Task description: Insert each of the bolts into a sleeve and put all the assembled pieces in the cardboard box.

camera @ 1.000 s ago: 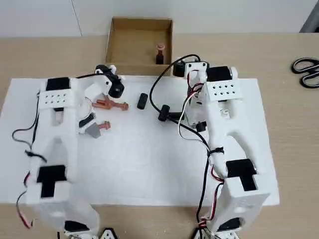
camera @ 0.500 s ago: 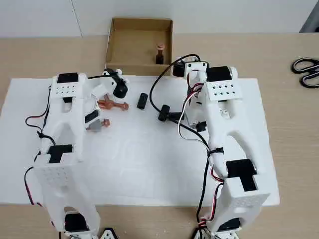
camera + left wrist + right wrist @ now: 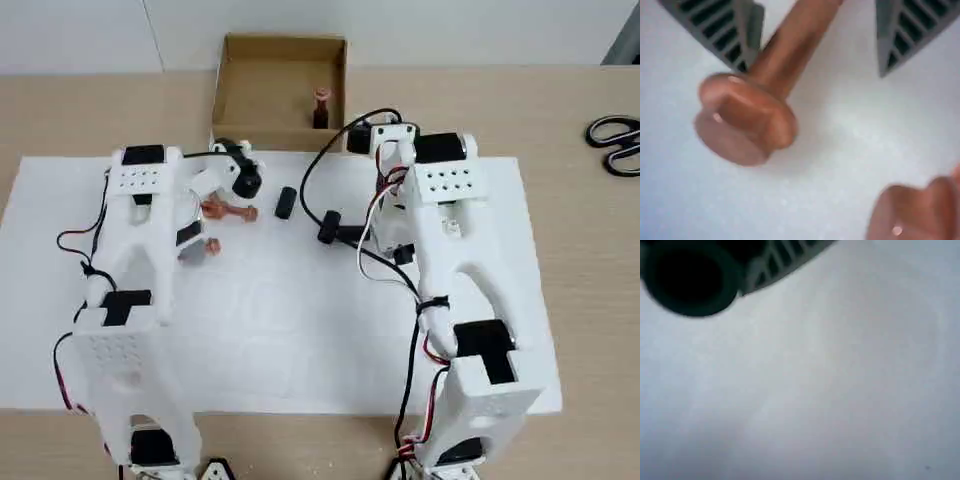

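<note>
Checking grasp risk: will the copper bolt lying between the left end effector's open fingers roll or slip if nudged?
The bolt has a round shank on the flat white sheet, so it would probably roll. Its wider head likely swings it in an arc. It looks smooth, so the left end effector might lose grip.

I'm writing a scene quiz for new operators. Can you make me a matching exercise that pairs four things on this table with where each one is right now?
Things:
1. scissors
2. assembled piece
3. loose black sleeve
4. bolt in the left wrist view

Places:
A. straddled by the open left hand
B. upright inside the cardboard box
C. lying on the white sheet, untouched
D. on the bare table, at the high view's right edge

Pairs: 1-D, 2-B, 3-C, 4-A
</note>
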Robot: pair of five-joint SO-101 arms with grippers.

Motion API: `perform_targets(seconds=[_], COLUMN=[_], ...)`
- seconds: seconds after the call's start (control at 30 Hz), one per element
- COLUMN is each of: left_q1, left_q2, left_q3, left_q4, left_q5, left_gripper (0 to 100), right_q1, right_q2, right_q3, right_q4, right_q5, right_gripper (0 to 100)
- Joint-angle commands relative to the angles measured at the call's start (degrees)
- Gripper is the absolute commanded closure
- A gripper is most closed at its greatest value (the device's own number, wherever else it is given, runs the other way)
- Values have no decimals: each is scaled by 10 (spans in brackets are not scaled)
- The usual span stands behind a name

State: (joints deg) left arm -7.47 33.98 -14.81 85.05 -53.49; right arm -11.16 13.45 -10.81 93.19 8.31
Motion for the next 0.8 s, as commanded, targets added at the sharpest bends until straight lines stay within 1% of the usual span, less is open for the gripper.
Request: perform_targets(seconds=[0.0,0.13,0.27,0.7,0.77], left_q1=[25,25,33,42,42], left_q2=[0,0,1,1,1], left_q3=[-20,-20,-20,-19,-19], left_q4=[-8,-9,-10,-8,-6], left_q5=[3,3,3,3,3], left_gripper=[859,862,894,898,924], right_q1=[4,4,4,4,4], right_q2=[-6,-6,-3,-2,-2], right_q3=[-12,-12,-12,-11,-11], right_q4=[0,0,0,0,0], right_q5=[6,6,6,6,6], right_gripper=[995,995,995,995,995])
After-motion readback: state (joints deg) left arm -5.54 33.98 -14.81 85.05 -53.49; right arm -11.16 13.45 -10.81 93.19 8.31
